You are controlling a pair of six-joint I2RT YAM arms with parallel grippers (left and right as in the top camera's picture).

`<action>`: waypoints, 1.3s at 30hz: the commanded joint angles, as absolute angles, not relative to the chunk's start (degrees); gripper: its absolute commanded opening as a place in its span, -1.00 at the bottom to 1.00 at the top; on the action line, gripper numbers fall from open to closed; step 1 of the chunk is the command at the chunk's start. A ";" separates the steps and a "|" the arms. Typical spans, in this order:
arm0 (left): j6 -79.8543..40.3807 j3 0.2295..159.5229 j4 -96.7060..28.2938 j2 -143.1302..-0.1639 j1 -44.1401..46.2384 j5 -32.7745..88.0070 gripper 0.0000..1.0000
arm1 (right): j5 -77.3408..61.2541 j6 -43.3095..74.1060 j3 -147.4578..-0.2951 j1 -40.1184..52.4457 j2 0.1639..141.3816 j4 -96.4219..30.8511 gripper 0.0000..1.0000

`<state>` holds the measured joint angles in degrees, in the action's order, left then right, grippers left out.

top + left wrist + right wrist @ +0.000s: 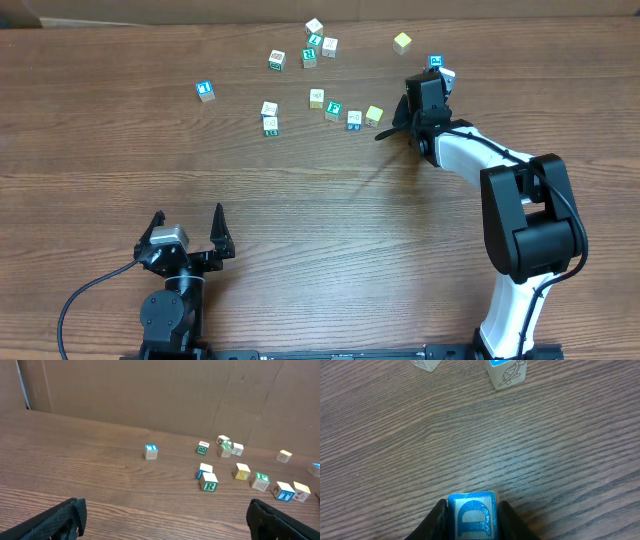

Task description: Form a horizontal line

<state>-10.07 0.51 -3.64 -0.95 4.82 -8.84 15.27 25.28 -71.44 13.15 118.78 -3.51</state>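
Observation:
In the right wrist view my right gripper (472,520) is shut on a blue cube (472,516) with a letter D on its top face. One black finger presses each side of it, low over the wood. In the overhead view the right arm (465,150) reaches to the right end of the cubes, and the held cube is not clear there. A straight horizontal line of touching cubes is not in view. A loose slanting row runs from a cream cube (316,97) past a teal one (333,110) and a blue-white one (354,118) to a yellowish one (374,114). My left gripper (188,222) (165,520) rests open and empty near the front edge.
Loose cubes lie scattered on the table: a blue one (205,90), a stacked-looking pair (269,116), a cluster at the back (314,45), a yellow one (402,42) and a blue one (436,62). A cardboard wall (150,390) stands behind the table.

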 commanded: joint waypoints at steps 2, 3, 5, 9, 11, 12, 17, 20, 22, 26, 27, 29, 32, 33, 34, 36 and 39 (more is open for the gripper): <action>-8.80 0.30 -3.62 -0.32 4.51 -8.97 0.99 | 15.38 25.21 -71.11 13.10 117.14 -3.68 -0.50; -8.80 0.30 -3.62 -0.32 4.51 -8.97 0.99 | 15.40 25.21 -71.11 13.17 116.79 -4.08 -0.50; -8.80 0.30 -3.62 -0.32 4.51 -8.97 0.99 | 15.40 25.21 -71.11 13.26 115.79 -5.37 -0.51; -8.80 0.30 -3.62 -0.32 4.51 -8.97 0.99 | 15.40 25.23 -71.11 13.26 113.89 -7.68 -0.55; -8.80 0.30 -3.62 -0.32 4.51 -8.97 0.99 | 15.40 25.21 -71.11 13.28 112.64 -9.17 -0.55; -8.80 0.30 -3.62 -0.32 4.51 -8.97 0.99 | 15.40 25.21 -71.11 13.28 111.98 -9.85 -0.55; -8.80 0.30 -3.62 -0.32 4.51 -8.97 0.99 | 15.35 25.21 -71.11 13.56 108.05 -13.39 -0.56; -8.80 0.30 -3.62 -0.32 4.51 -8.97 0.99 | 15.31 25.21 -71.11 14.28 105.25 -15.70 -0.58; -8.80 0.30 -3.62 -0.32 4.51 -8.97 0.99 | 14.85 25.17 -71.11 15.03 103.35 -17.69 -0.58; -8.80 0.30 -3.62 -0.32 4.51 -8.97 0.99 | 14.85 25.21 -71.11 16.14 100.73 -21.10 -0.56; -8.80 0.30 -3.62 -0.32 4.51 -8.97 0.99 | 14.79 25.19 -71.11 16.25 100.51 -21.19 -0.50; -8.80 0.30 -3.62 -0.32 4.51 -8.97 0.99 | 14.13 25.21 -71.11 16.29 100.51 -21.04 -0.15; -8.80 0.30 -3.62 -0.32 4.51 -8.97 0.99 | 11.66 25.21 -71.09 16.29 100.92 -20.88 0.46; -8.80 0.30 -3.62 -0.32 4.51 -8.97 0.99 | 10.66 25.21 -71.09 16.29 100.99 -20.49 0.53; -8.80 0.30 -3.62 -0.32 4.51 -8.97 0.99 | 9.93 25.23 -71.09 16.29 101.19 -19.97 0.53; -8.80 0.30 -3.62 -0.32 4.51 -8.97 0.99 | 8.16 25.21 -71.09 16.36 101.86 -18.35 0.54; -8.80 0.30 -3.62 -0.32 4.51 -8.97 0.99 | 3.53 25.26 -71.09 16.47 103.98 -16.60 0.54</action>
